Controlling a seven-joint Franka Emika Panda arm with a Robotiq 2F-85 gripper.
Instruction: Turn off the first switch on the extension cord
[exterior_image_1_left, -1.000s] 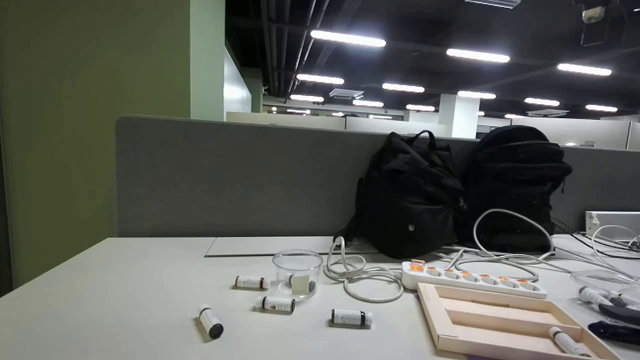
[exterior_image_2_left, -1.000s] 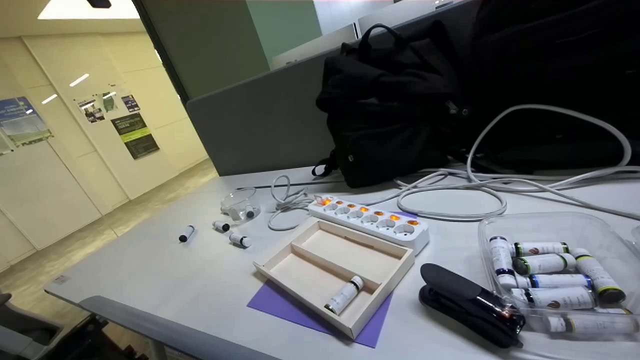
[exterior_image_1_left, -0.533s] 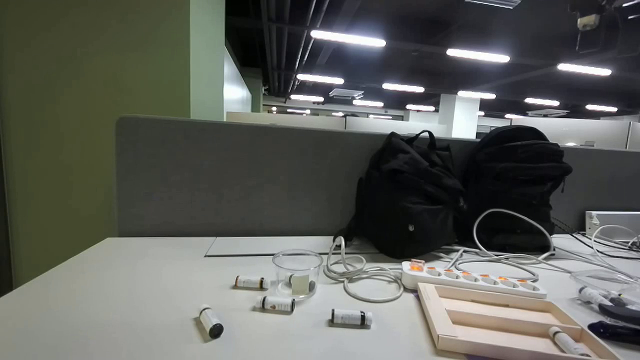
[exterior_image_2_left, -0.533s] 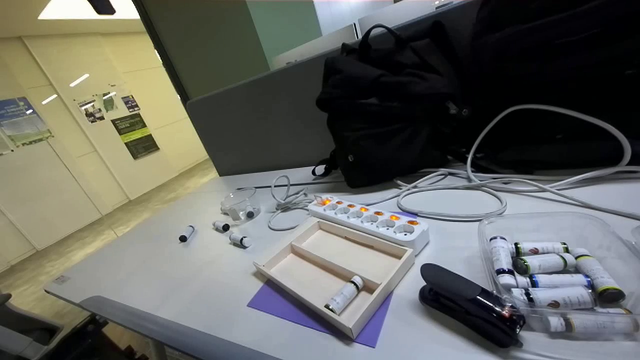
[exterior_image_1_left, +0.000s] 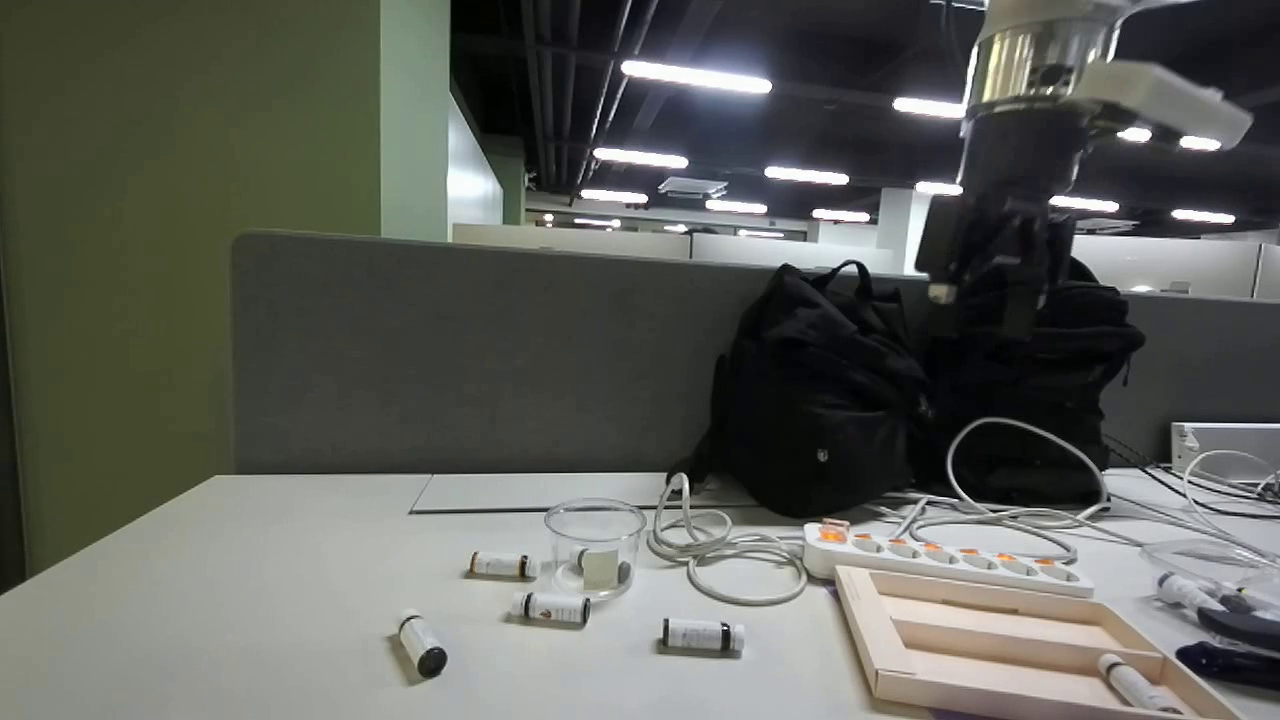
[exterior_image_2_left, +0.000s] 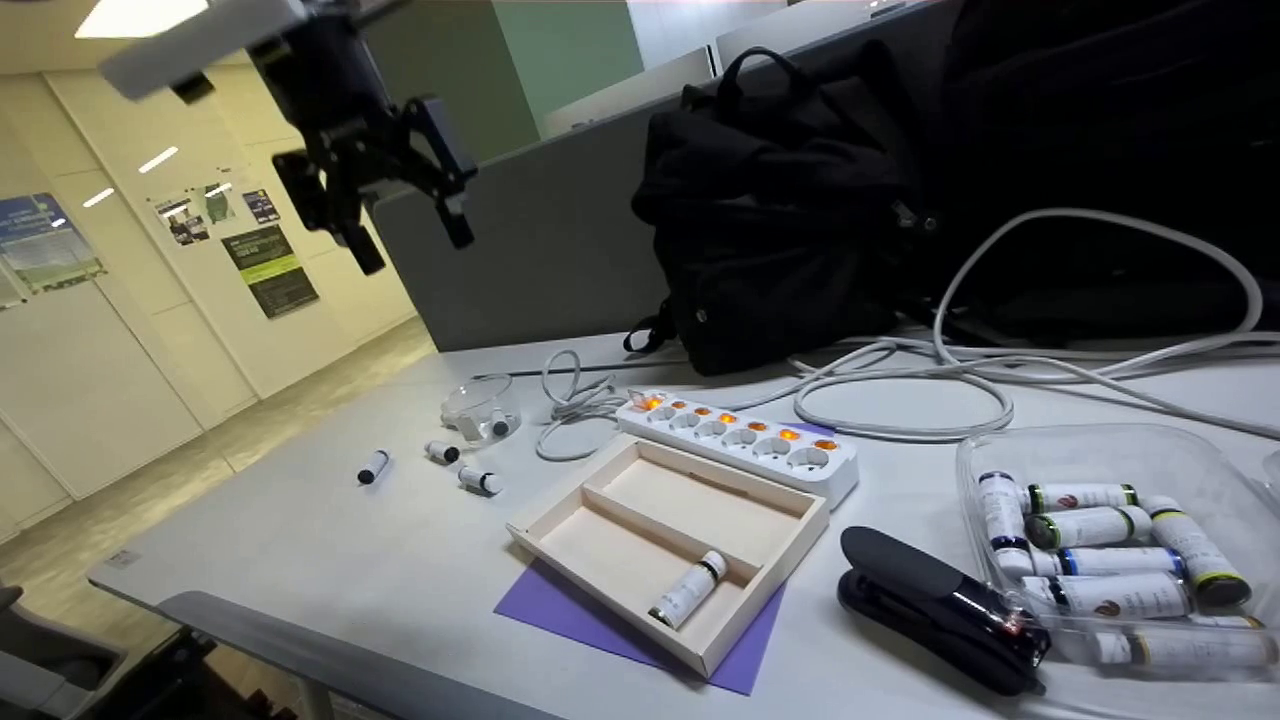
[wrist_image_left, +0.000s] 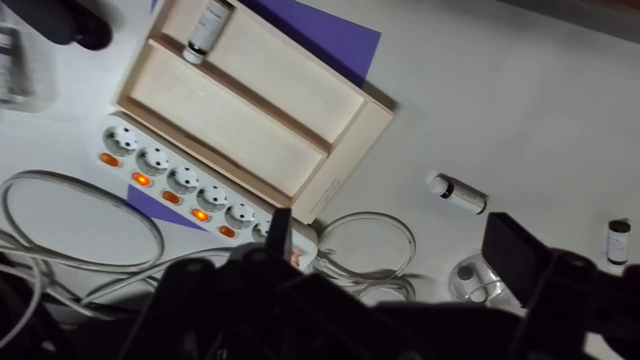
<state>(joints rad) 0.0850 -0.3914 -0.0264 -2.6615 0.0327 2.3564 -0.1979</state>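
Hanging at upper left of an exterior view, the gripper (exterior_image_2_left: 416, 250) has its fingers (exterior_image_2_left: 460, 231) spread wide apart, above the white table (exterior_image_2_left: 350, 560). Mid-frame there: the extension cord (exterior_image_2_left: 740, 438), just beside the wooden tray (exterior_image_2_left: 690, 490); some orange switches (exterior_image_2_left: 788, 435) lit. Wrist view: extension cord runs from left toward bottom centre, lower end partly behind a finger. Bottle (exterior_image_2_left: 688, 590) lies in the tray.

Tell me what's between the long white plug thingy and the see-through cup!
A looped white cable lies between the power strip and the clear cup. All three views show it.
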